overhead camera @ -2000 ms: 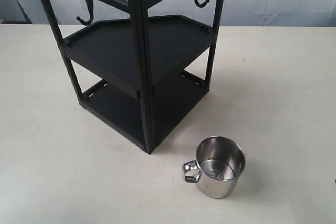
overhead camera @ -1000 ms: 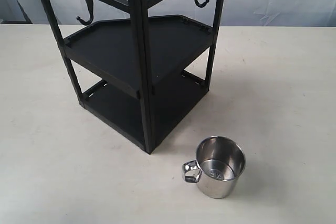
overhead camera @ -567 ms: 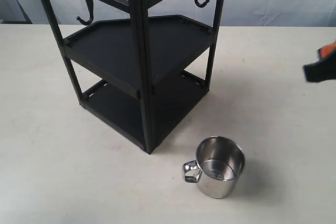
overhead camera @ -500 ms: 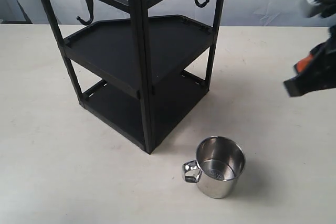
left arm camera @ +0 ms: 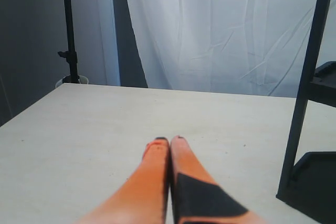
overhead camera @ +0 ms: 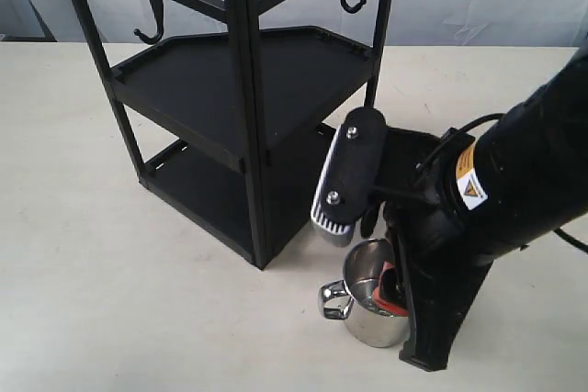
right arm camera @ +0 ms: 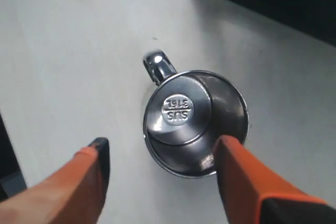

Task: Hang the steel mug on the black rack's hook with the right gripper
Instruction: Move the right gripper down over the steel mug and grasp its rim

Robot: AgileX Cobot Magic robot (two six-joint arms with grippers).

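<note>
The right gripper (right arm camera: pixel 160 174) hangs spread wide over the steel mug (right arm camera: pixel 195 121), one finger (right arm camera: pixel 236 174) above its rim; left gripper (left arm camera: pixel 169 142) fingers together

Right gripper (right arm camera: pixel 163 169) spread wide (left gripper (left arm camera: pixel 169 141) fingers together).

The right gripper (overhead camera: pixel 390 286) hides the right side of the mug (overhead camera: pixel 366 305). The rack (overhead camera: pixel 241 117) is cut off at the top, so its top cannot be seen.
</note>
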